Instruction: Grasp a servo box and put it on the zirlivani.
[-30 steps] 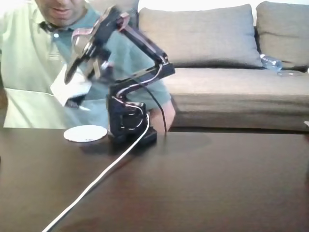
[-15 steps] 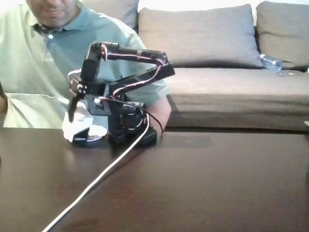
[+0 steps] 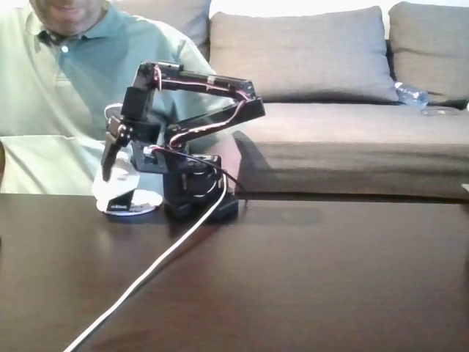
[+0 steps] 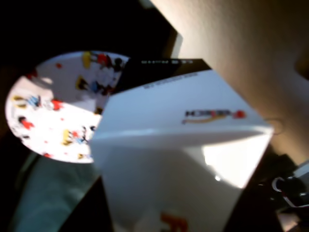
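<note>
At the upper left of the fixed view a person (image 3: 58, 95) in a green shirt sat behind the dark table (image 3: 293, 279). Just right of that, at the left centre of the frame, the gripper (image 3: 116, 170) pointed downward over the zirlivani (image 3: 150, 199), and the servo box (image 3: 117, 189) sat between the fingers with its black lower part down on the disc, or very close to touching it; contact could not be confirmed from this angle. The jaws appeared to be closed around the white upper part of the box.

In the wrist view the zirlivani (image 4: 53, 106) filled the left of the frame, white with small coloured printed figures, and the servo box (image 4: 183, 159) took up the centre and right, its black band toward the top of the frame overlapping the disc's right edge.

Further right in the fixed view stood the arm's base (image 3: 194, 191) just beside the disc, a white cable (image 3: 146, 275) running down toward the lower left, and a grey sofa (image 3: 344, 95) across the back.

The risk, as I judged it, was in the release: the box looked tilted and seated toward one side of the disc, so opening the jaws unevenly, or lifting off while a finger dragged on the cardboard, could tip the box over or slide it off the thin disc onto the table.
</note>
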Robot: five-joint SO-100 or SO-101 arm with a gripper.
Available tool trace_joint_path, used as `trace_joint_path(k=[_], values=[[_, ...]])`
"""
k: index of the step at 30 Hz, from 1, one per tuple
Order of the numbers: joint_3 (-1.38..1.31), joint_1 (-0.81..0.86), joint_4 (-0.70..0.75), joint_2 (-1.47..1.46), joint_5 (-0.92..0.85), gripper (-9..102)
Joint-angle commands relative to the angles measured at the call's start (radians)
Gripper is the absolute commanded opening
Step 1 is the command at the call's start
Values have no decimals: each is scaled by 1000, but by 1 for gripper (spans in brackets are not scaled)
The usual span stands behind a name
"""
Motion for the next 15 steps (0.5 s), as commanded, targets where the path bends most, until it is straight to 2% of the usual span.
trace_joint_path(k=[1,13,15], values=[[12,34,32,-6,-89,11],[15,34,31,-5,-114,11],[35,-9,23,2,-100,15]])
